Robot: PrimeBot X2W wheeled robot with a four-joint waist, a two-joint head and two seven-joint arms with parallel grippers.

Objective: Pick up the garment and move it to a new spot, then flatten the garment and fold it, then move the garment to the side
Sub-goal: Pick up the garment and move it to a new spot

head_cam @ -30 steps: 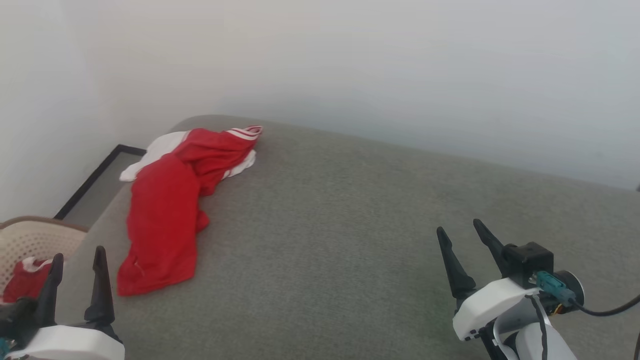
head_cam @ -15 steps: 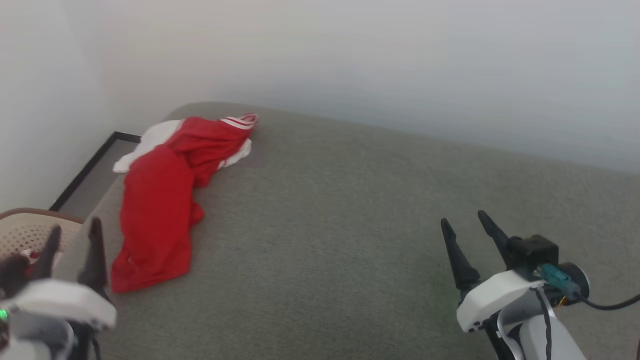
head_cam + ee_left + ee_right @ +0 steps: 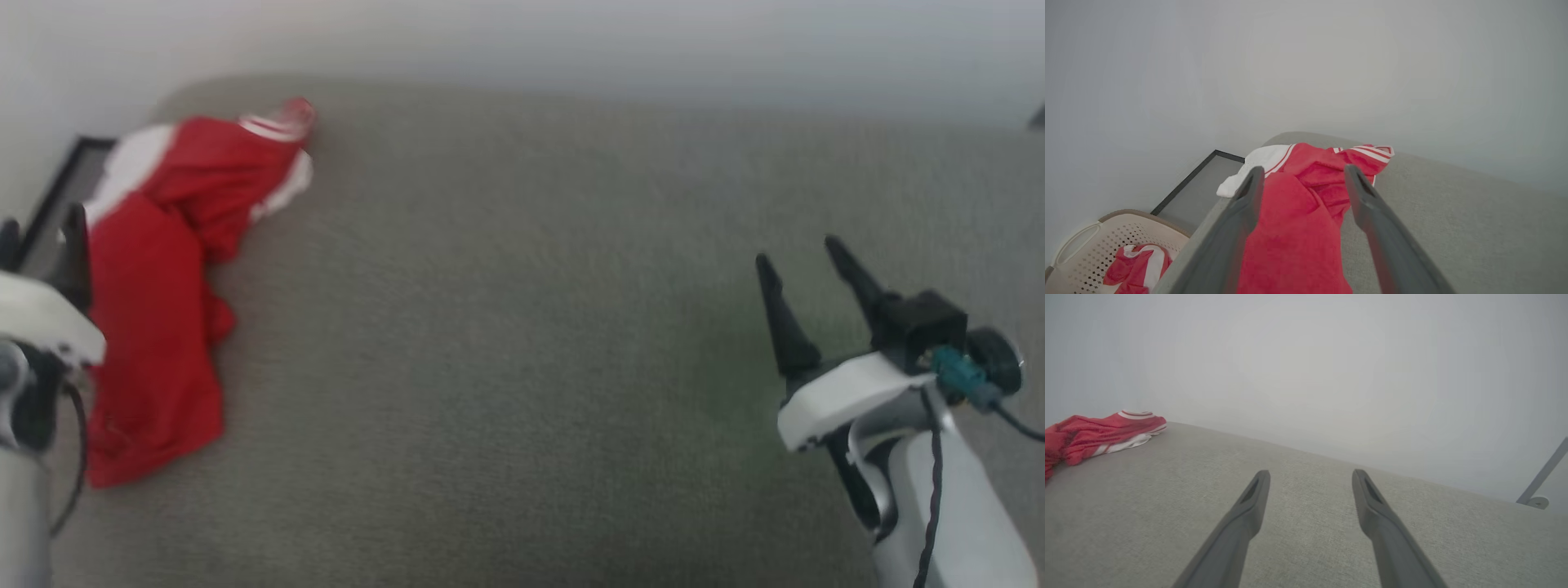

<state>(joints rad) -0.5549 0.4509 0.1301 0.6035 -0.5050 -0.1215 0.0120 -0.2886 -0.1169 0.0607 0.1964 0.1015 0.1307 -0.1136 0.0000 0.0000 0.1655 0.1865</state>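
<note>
Left gripper (image 3: 1304,171), at nine o'clock, points along the shirt (image 3: 155,327), fingers spread, empty. Right gripper (image 3: 798,253), at four o'clock, hovers released over the grey cushion (image 3: 490,343).

A grey fabric surface (image 3: 522,327) spans left to right. The garment (image 3: 155,327) lies crumpled along its left side, its white sleeve at the far left edge

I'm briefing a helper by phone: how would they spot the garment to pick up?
On the wide grey cushioned surface, look to the far left end near the wall. The garment lies crumpled there: red, with white sleeves and striped trim. A similar red-and-white cloth sits in the cream basket beside the surface; this one lies on it.
</note>
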